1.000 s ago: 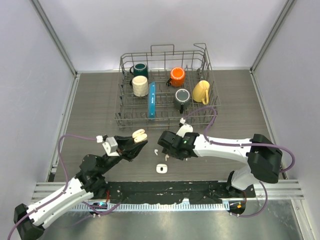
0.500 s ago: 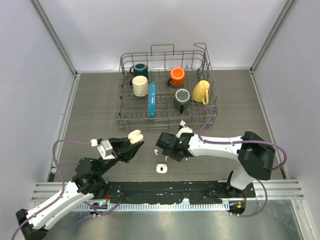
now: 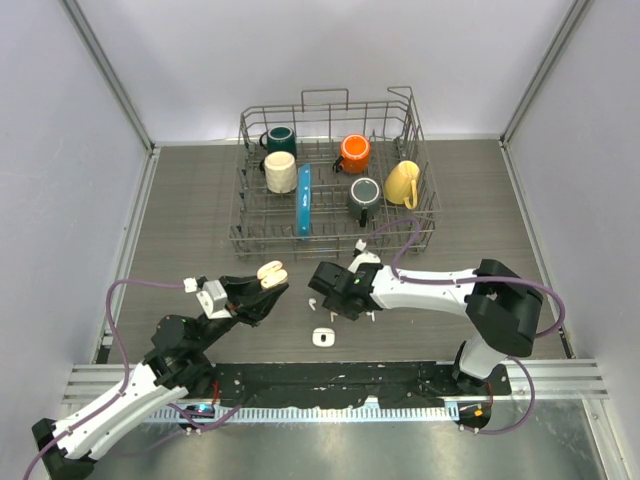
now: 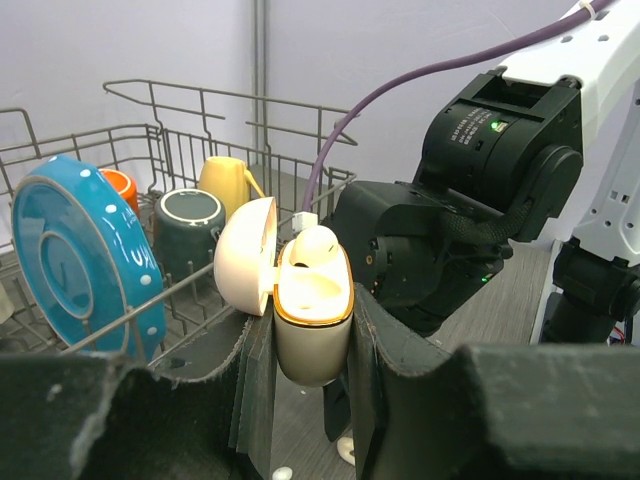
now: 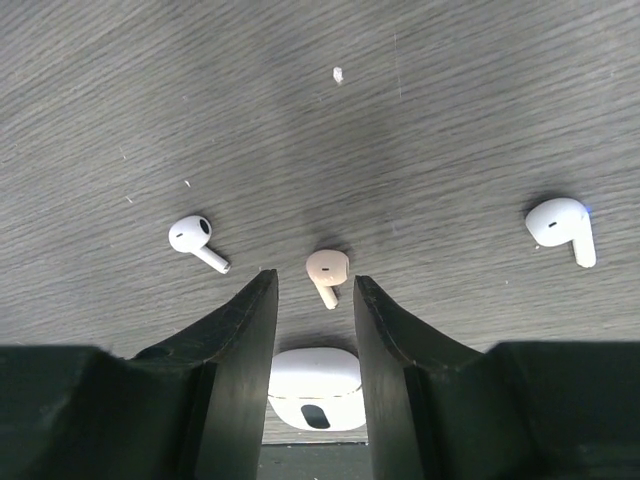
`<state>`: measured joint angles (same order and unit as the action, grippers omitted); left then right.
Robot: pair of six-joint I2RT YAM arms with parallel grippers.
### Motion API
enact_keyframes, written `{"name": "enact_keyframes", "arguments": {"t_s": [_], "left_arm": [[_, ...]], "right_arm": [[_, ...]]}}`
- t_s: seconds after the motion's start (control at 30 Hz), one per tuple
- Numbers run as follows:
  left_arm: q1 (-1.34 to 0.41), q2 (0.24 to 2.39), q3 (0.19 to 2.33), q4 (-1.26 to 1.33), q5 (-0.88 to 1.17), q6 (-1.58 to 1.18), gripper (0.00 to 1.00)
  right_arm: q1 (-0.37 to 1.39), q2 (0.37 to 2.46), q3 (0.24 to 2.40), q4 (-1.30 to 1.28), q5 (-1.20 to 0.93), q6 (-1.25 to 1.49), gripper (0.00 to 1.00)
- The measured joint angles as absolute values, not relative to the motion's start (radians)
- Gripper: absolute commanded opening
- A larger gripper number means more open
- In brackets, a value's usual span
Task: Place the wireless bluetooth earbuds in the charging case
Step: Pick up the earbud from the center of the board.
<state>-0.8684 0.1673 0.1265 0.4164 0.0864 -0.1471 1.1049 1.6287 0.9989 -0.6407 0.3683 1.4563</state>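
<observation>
Earbud in pink-beige (image 5: 326,268) under the spread right gripper (image 5: 313,282) looks light, slick: pinch its bulb; left gripper (image 4: 310,335) clamps the charging case (image 4: 312,300).

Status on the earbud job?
Left gripper shut on open beige case, one earbud seated. Right gripper open over pink-beige earbud on table. White earbuds lie apart either side.

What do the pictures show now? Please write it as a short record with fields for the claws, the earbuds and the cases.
left claw: shut on beige case, lid open
seated earbud: one, inside the beige case
right claw: open, above pink-beige earbud
white earbuds: two, loose on the table, one on each side of the pink-beige one
white case: on the table, near the right claw
dish rack: behind, holding mugs and a blue plate
</observation>
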Motion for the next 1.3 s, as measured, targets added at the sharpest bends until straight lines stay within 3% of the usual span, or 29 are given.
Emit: {"name": "enact_keyframes", "arguments": {"t_s": [1.3], "left_arm": [[-0.868, 0.167, 0.115, 0.406, 0.072, -0.147, 0.00]], "right_arm": [[1.065, 1.677, 0.998, -0.619, 0.293, 1.414, 0.38]]}}
